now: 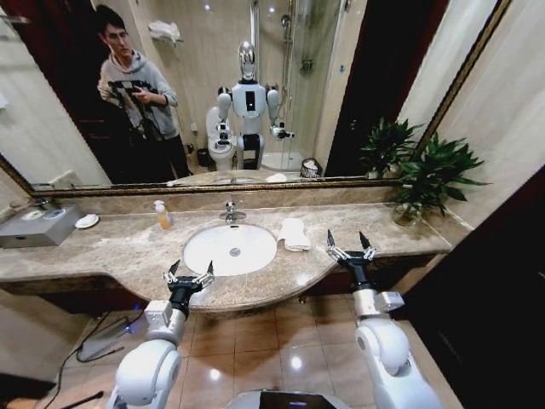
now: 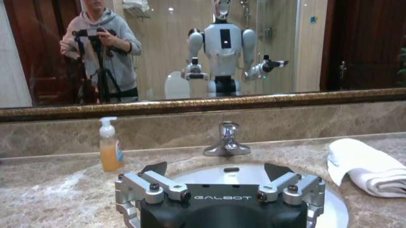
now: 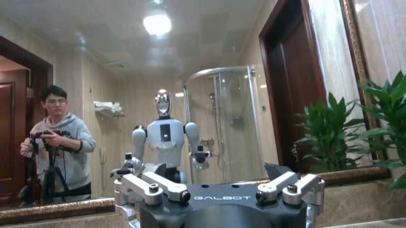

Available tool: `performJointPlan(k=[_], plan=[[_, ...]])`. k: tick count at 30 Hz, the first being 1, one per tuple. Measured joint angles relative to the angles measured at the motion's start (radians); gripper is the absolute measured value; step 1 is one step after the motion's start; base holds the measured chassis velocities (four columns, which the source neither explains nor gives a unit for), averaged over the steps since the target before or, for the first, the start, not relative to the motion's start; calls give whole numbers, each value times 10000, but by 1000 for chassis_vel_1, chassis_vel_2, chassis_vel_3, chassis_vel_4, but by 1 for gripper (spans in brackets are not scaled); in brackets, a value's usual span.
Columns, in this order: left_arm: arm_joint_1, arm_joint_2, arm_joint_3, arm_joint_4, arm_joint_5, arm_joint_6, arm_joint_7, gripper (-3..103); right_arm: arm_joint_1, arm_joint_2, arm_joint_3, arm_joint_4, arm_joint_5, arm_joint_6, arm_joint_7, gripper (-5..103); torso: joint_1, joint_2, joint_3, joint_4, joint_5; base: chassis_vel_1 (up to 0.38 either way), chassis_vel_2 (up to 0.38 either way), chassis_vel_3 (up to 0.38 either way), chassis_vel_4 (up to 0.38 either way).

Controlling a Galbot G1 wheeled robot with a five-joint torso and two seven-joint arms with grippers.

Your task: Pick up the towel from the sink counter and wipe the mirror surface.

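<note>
Grippers lowest in frame: left gripper [image 1: 190,273] and right gripper [image 1: 350,246] both spread wide, empty. Mirror [image 1: 358,77] spans the top, counter [image 1: 119,247] mid-frame. Towel [image 1: 295,233] centre-right beside basin [image 1: 231,249], long axis running toward mirror, just left of the nearer right gripper.

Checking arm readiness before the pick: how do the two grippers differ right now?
The left gripper hovers over the counter's front edge by the basin; the right gripper sits farther back, just right of the towel. The left points level at the tap, the right up at the mirror. Both are open and empty.
</note>
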Motion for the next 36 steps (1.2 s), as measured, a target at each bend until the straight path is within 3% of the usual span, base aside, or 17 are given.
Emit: performJointPlan(k=[17,33,36], plan=[[-2,2,-2,0,0,0,-1,100,380,-250,37,-565,269,-42,197,100,1,-3,0,2,-4,117,77,-67,-115],[-2,-1,0,0,0,0,0,100,610,-433,-116,-855,105,-102,38,100,4,-3,1,8,0,-71,46,74,-38],[-3,0,-1,0,0,0,-1,100,712,-498,-235,-929,110,-181,53,100,3,-3,1,-2,-2,-178,189,131,-174]])
